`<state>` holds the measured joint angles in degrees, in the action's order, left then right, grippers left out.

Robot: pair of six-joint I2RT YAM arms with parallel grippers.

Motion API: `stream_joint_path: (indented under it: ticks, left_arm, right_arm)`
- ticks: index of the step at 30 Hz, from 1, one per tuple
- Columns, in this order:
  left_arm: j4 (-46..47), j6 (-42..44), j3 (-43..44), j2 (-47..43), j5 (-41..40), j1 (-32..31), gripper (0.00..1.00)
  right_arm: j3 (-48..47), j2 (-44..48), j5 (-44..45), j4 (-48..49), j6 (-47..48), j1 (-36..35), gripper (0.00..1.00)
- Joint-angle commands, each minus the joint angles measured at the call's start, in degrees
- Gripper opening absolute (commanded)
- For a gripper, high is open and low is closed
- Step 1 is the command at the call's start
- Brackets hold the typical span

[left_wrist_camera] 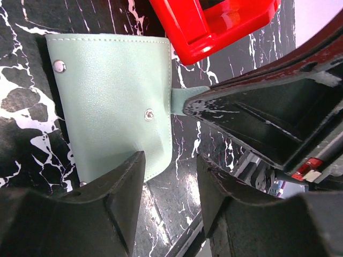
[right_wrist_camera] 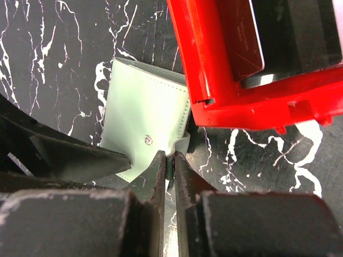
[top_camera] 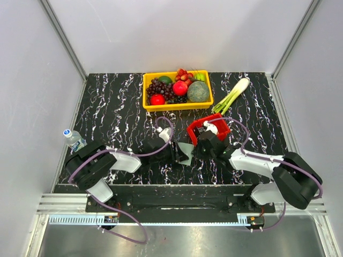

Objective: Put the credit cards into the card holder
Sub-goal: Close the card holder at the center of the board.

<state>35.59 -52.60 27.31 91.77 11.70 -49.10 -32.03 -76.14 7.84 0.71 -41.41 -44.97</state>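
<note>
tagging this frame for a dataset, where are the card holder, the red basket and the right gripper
card holder [left_wrist_camera: 110,101], left wrist view, middle of its flat front face
red basket [right_wrist_camera: 252,110], right wrist view, on its near wall
right gripper [right_wrist_camera: 170,158], right wrist view, between its fingertips

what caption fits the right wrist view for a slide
The right gripper pinches one edge of the card holder, beside the red basket holding the credit cards.
</note>
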Motion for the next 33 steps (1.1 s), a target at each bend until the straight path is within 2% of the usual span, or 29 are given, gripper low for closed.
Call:
stream_joint_path:
  ticks: [1, 5, 8, 11, 17, 23, 26, 31, 33]
  left_arm:
    - [-0.4, 0.7, 0.6, -1.5, -1.2, -0.5, 0.48]
    - [-1.4, 0.4, -1.7, -5.0, -4.0, -0.6, 0.49]
    - [-5.2, 1.9, -1.1, -6.4, -5.5, -0.6, 0.51]
    - [-5.7, 2.1, -1.3, -7.6, -5.7, -0.6, 0.51]
    - [-6.8, 2.3, -1.2, -8.2, -6.4, -0.6, 0.51]
    - [-8.3, 3.1, -0.8, -9.1, -7.7, -0.6, 0.51]
    - [-9.1, 3.3, -0.8, -9.6, -8.5, -0.6, 0.51]
    - [-8.6, 2.6, -2.4, -11.1, -9.5, -0.5, 0.51]
    - [-9.9, 2.6, -2.7, -12.6, -10.8, -0.6, 0.54]
  right_arm:
    - [-4.3, -3.7, -1.1, 2.3, 2.7, -0.3, 0.14]
    - [-7.2, -7.4, -3.4, 2.3, 4.1, -0.3, 0.16]
    - [-8.1, -8.7, -3.8, 2.3, 4.8, -0.3, 0.21]
    - [-8.8, -8.9, -3.6, 1.4, 5.3, -0.3, 0.28]
    - [-8.7, -6.7, -2.1, -0.3, 5.5, -0.3, 0.32]
    - [-8.5, -5.2, -1.3, -2.7, 5.9, -0.3, 0.31]
    - [-8.8, -5.3, -2.8, -1.9, 6.9, -0.3, 0.27]
    - [-12.8, -10.5, -6.2, -2.6, 8.5, -0.3, 0.23]
    - [-14.1, -12.6, -6.8, -2.5, 9.1, -0.3, 0.18]
